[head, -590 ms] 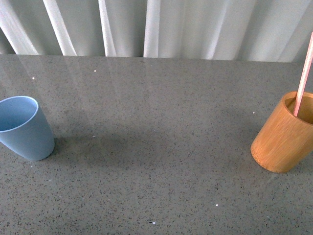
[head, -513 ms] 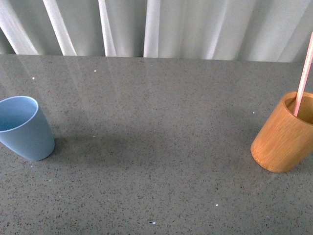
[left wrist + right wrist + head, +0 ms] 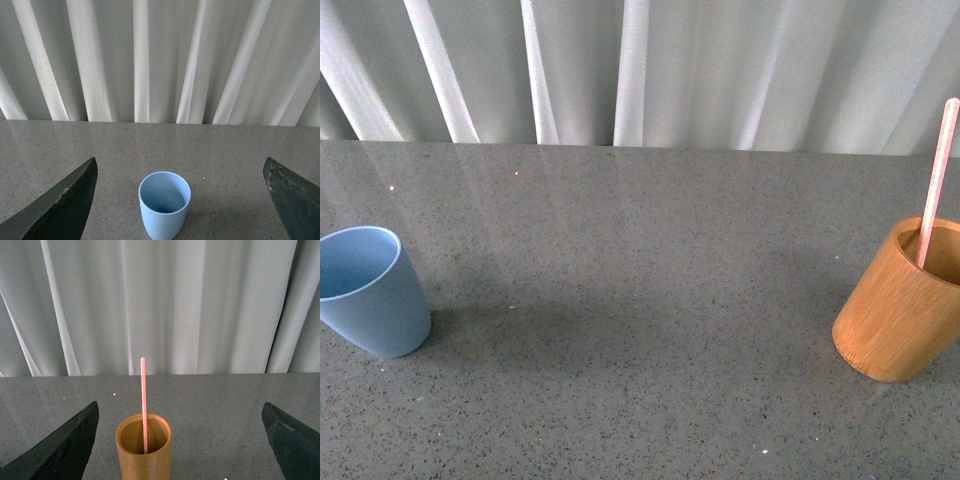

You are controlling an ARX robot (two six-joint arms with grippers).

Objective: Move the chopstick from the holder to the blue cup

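Note:
The blue cup (image 3: 370, 290) stands upright at the far left of the grey table. At the far right stands the orange-brown holder (image 3: 898, 305) with one pink chopstick (image 3: 936, 180) leaning in it. No arm shows in the front view. In the left wrist view the empty blue cup (image 3: 164, 204) sits ahead, between the wide-apart dark fingers of my open left gripper (image 3: 181, 200). The right wrist view has the holder (image 3: 144, 449) and its upright chopstick (image 3: 144, 402) ahead of my open right gripper (image 3: 180, 440), left of its midline.
A speckled grey table (image 3: 640, 300) runs from the cup to the holder. A white pleated curtain (image 3: 640, 70) hangs along the table's far edge.
The front view has shifted slightly: the table edge, cup and holder sit lower in the picture and the chopstick's top end now shows. The objects themselves have not moved.

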